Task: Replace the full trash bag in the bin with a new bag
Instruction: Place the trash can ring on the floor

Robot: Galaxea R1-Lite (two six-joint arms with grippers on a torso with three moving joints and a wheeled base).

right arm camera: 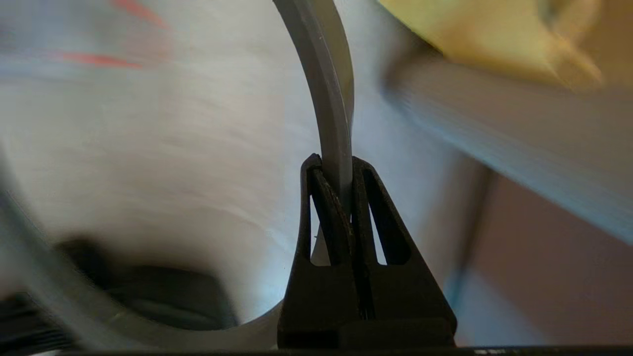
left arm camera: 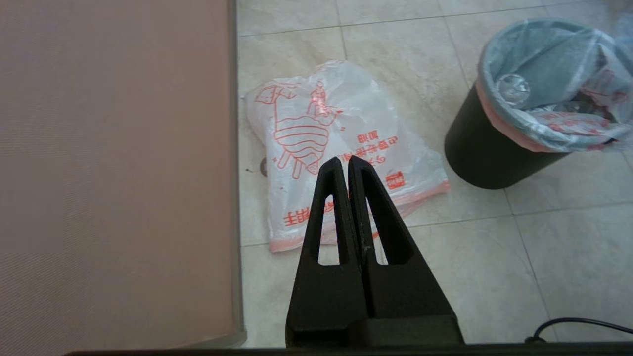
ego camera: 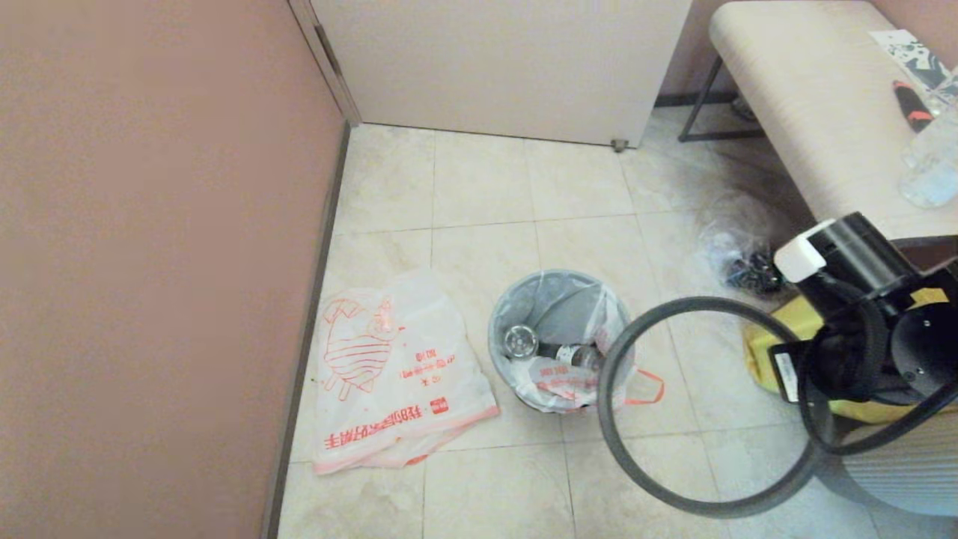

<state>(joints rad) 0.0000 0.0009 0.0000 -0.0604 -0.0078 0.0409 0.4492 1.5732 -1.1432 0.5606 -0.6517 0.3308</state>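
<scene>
My right hand (right arm camera: pixel 336 170) clamped on grey hoop (ego camera: pixel 621 442), held at 4 o'clock of bin (left arm camera: pixel 487 148); full bag (ego camera: pixel 557 378) sits inside bin. Left hand (left arm camera: pixel 343 165) closed, empty, short of new bag (ego camera: pixel 393 374), flat on floor at bin's 9 o'clock, nearer my left

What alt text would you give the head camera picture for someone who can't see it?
The right gripper holds a dark grey hoop in the air beside the bin, where the full trash bag sits. The new bag lies flat on the tiled floor by the wall.
</scene>
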